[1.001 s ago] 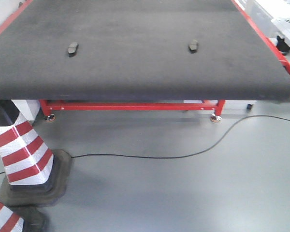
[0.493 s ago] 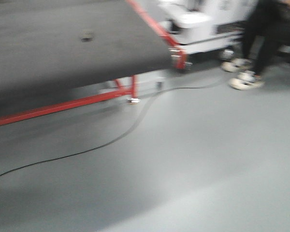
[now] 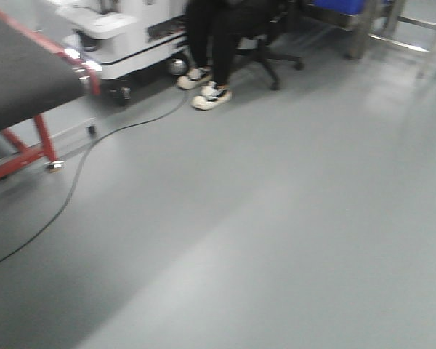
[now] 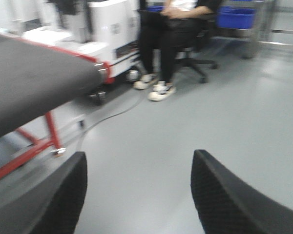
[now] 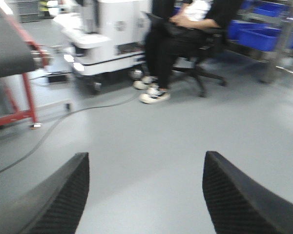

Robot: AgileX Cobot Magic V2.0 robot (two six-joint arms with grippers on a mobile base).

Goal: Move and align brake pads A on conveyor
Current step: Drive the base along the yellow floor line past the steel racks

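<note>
The right gripper (image 5: 144, 158) is seen as two dark textured fingers (image 5: 63, 195) at the lower corners, spread wide above the grey floor (image 5: 185, 126). The conveyor (image 5: 10, 48) end on its red frame (image 5: 27, 92) is shown upper left, with a black cable (image 5: 53, 126) below it. A white machine (image 5: 112, 39), a seated person (image 5: 171, 44) and blue bins (image 5: 263, 36) are blurred along the top.

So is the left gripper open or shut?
Open. The left gripper has its fingers wide apart, with only floor between them.
</note>
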